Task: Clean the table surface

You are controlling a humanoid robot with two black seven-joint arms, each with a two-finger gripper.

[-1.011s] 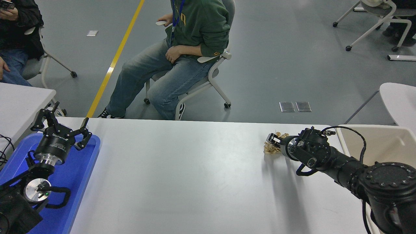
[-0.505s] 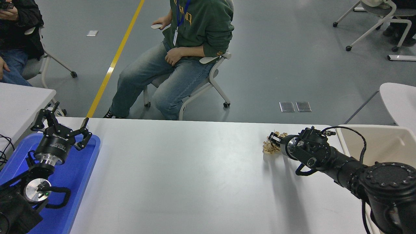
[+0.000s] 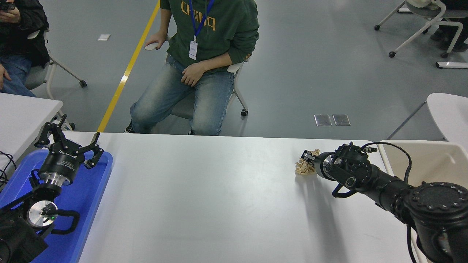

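The table surface [image 3: 204,197] is a wide matte white top. Near its far right edge lies a crumpled tan wad [image 3: 302,168]. My right gripper [image 3: 306,157] reaches in from the lower right and is shut on the wad's upper part, which hides behind the black fingers. My left gripper [image 3: 71,140] stays parked at the lower left, open and empty, above the blue tray [image 3: 93,190].
A beige bin [image 3: 431,160] stands just off the table's right end, behind my right arm. A person [image 3: 197,54] sits on a chair close to the far edge. Smaller white tables stand at the left [image 3: 22,109] and right [image 3: 449,113].
The person has turned on the chair to face the table. My right gripper has closed in on the wad, which looks more squeezed; the arm has hardly shifted. The left arm is still.
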